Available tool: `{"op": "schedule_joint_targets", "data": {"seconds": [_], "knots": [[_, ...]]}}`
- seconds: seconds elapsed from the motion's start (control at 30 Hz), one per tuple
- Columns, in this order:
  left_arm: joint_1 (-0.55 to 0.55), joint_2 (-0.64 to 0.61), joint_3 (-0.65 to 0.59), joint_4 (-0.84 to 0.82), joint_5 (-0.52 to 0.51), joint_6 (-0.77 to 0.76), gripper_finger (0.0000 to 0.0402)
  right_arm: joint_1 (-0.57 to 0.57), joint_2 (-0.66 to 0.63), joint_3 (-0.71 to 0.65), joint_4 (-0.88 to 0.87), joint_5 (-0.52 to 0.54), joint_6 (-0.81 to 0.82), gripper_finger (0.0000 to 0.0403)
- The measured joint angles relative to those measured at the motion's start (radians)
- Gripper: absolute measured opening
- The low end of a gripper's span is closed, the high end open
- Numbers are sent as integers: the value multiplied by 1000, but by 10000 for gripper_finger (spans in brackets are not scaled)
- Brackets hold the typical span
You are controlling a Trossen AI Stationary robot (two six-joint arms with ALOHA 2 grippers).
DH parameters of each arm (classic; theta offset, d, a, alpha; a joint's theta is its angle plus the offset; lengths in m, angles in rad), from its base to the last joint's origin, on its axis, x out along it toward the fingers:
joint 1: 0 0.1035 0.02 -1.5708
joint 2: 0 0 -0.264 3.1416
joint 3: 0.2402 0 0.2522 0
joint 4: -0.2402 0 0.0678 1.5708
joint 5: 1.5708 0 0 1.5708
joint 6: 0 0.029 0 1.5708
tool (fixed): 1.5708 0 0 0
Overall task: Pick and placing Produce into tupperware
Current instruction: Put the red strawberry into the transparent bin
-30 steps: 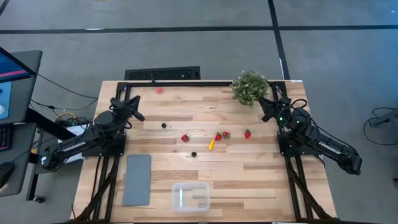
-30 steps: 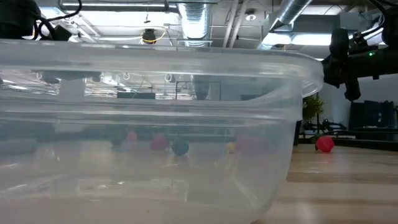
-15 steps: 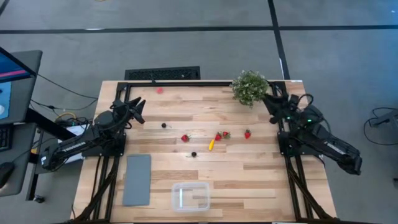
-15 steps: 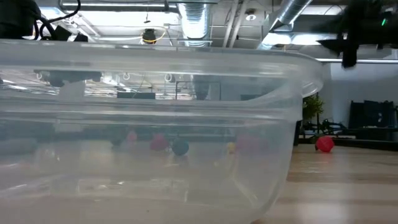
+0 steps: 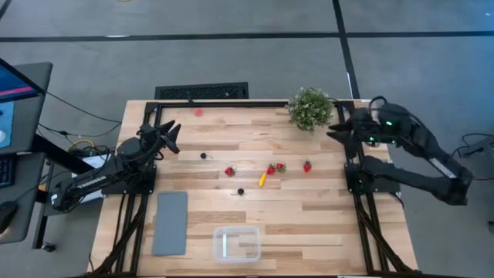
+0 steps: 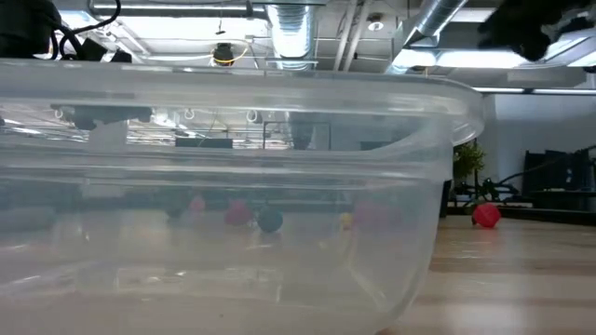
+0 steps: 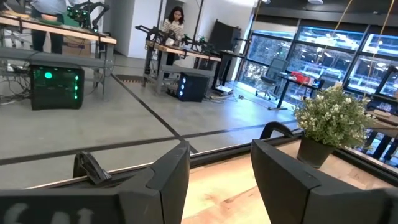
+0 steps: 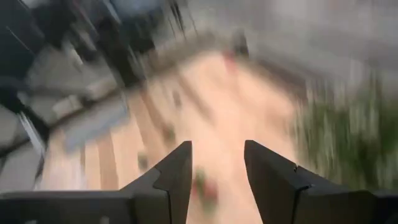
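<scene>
The produce lies loose mid-table: red strawberries [image 5: 229,171] [image 5: 271,169] [image 5: 306,166], a yellow piece [image 5: 262,179] and two black berries [image 5: 204,155] [image 5: 241,191]. The clear tupperware [image 5: 237,243] stands on its base at the near edge and fills the low view [image 6: 223,186]. My left gripper [image 5: 171,135] stands open at the far left, pointing level, nothing between its fingers [image 7: 221,180]. My right gripper [image 5: 340,127] hangs open, raised at the far right beside the potted plant, tipped down toward the table [image 8: 217,180].
A potted plant [image 5: 309,108] stands at the far right corner, close to my right gripper. A flat grey slab [image 5: 170,222] lies left of the tupperware. A pink spot [image 5: 198,111] marks the far edge. Bare wood lies between produce and tupperware.
My right arm has lifted well up from its folded rest, and its gripper has tipped downward toward the table; it has moved up the low view's right side. My left gripper has opened while staying in place. No produce has moved.
</scene>
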Motion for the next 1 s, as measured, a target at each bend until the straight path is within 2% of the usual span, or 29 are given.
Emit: {"op": "schedule_joint_targets", "data": {"seconds": [0.17, 0.33, 0.43, 0.63, 0.8, 1.0], "knots": [[0, 0, 0, 0, -4, 0, 163, 4, 166, 79, -258, -27, 199, 167], [0, 0, 0, -4, -9, 0, 163, 54, 268, 79, -367, -113, 383, 168], [0, 0, 0, -4, -8, 0, 163, 118, 320, 79, -326, -115, 436, 168], [0, 0, 0, -6, -9, 0, 163, 214, 388, 79, -177, -104, 439, 166], [0, 0, 0, -6, -9, 24, 163, 267, 428, 79, -131, -103, 439, 170], [0, 0, 0, -7, -10, 71, 163, 296, 484, 79, -143, -94, 457, 203]]}}
